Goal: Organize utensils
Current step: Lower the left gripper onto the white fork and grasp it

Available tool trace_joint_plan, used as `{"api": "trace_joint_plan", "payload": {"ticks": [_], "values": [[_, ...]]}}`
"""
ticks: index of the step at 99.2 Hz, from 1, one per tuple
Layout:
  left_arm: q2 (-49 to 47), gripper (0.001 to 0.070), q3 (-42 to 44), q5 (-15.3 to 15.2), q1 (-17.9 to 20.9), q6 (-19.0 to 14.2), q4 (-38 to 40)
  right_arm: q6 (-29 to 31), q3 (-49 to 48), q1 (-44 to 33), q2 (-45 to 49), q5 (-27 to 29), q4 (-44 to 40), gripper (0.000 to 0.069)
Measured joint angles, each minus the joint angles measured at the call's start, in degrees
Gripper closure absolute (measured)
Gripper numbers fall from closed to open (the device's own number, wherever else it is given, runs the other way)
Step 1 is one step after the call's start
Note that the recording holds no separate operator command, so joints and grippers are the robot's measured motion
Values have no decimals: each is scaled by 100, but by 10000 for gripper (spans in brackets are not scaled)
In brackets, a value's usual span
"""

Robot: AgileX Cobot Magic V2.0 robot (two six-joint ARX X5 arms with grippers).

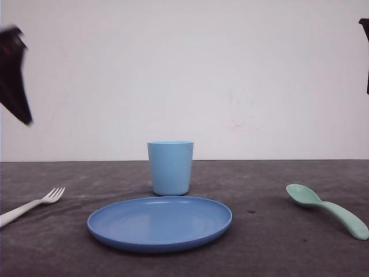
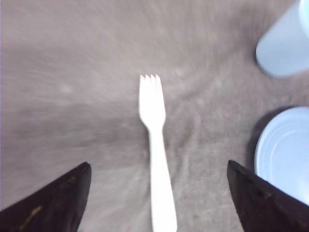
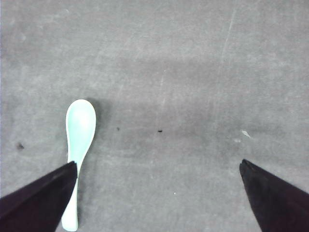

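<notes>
Two utensils lie on the grey worktop (image 1: 271,242), one toward each side, with a blue plate (image 1: 159,222) at the centre front and a light blue cup (image 1: 170,167) standing upright just behind it.

On the left, the white fork (image 1: 31,205) lies flat with its tines pointing toward the cup and its handle running off the front-left edge of the front view. In the left wrist view the fork (image 2: 156,154) lies lengthwise between the two dark fingers, tines away from the camera; the cup (image 2: 285,43) and the plate rim (image 2: 285,154) sit off to one side, apart from the fork. The left gripper (image 2: 157,198) has its fingers (image 2: 58,203) spread wide, touching nothing (this view is somewhat blurred). In the front view it hangs high above the worktop at the left edge (image 1: 12,72).

On the right, the mint-green spoon (image 1: 328,209) lies bowl-up, its bowl toward the plate and its thick handle angled toward the front right, well apart from the plate. In the right wrist view the spoon (image 3: 77,145) lies beside one finger, its handle partly hidden behind that fingertip (image 3: 43,198). The right gripper (image 3: 159,193) is spread wide as well and holds nothing; a sliver of it shows at the upper right edge of the front view (image 1: 365,34).
</notes>
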Motion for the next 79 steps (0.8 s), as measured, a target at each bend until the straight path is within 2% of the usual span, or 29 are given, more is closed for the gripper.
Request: {"api": "trace_joint_plan", "payload": {"ticks": [36,50,65,72,79], "values": [[1637,158,0,-566,-614,-177,859,0,0,0,0,0,0,11],[2013,158,0,-909,-807,-179,1003,0,0,0,0,0,0,11],[2173,163,2,-1134,-896,-179,1117,0,0,0,0,0,-4,11],[2181,213,0,-1237,-905,-179,1137,0,0,0,0,0,-7,11],[2181,321,0,-1300,-905,-179,1154,0,0,0,0,0,-15,11]]}}
